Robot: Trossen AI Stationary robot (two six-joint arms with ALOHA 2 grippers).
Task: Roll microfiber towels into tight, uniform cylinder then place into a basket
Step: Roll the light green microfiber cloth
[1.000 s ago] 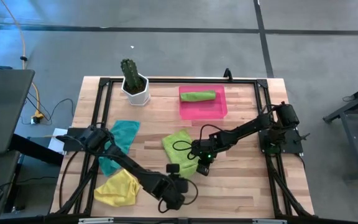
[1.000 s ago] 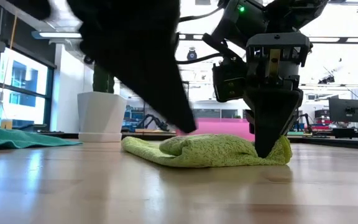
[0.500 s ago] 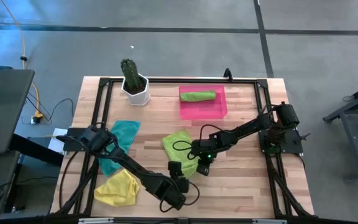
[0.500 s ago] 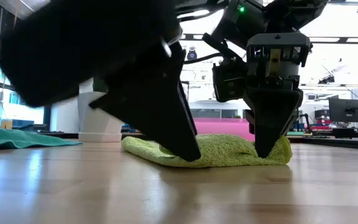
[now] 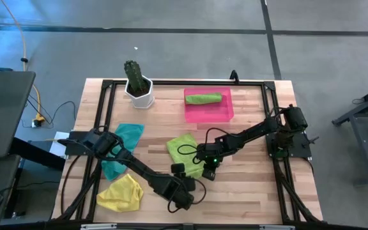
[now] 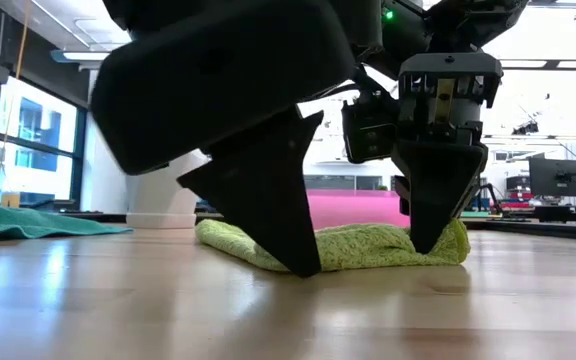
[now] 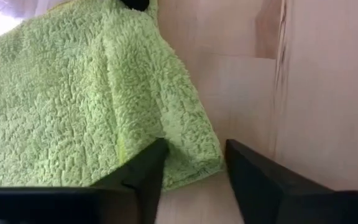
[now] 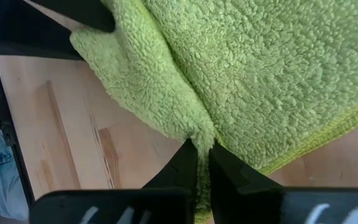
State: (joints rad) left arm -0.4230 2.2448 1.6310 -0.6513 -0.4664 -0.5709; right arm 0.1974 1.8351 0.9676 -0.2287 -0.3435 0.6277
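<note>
On the left side of the worktop (image 5: 248, 191) I've got the yellow towel (image 5: 121, 193) lying loose near the front edge, and the teal towel (image 5: 121, 147) spread out just behind it, partly under my left arm. Back left sits the cactus pot (image 5: 139, 92).

Moving toward the middle, the flat green towel (image 5: 185, 152) is where both arms are busy. My left end effector (image 5: 177, 170) is down at the towel's front corner. From the left wrist view its fingers (image 7: 143, 177) stand apart, one tip touching the towel's edge and the other on bare wood beside the corner, so nothing is gripped there. In the low view that finger looks planted right on the front fold of the cloth.

Just right of it, my right end effector (image 5: 208, 171) is pinched together on the towel's other front corner. The right wrist view shows a ridge of green fabric squeezed between the fingers (image 8: 229, 177), and the low view shows that corner bunched up a bit around the tips.

Farther back and right of centre, the pink basket (image 5: 209, 112) holds one rolled green towel (image 5: 203, 98), lying across its rear half.
</note>
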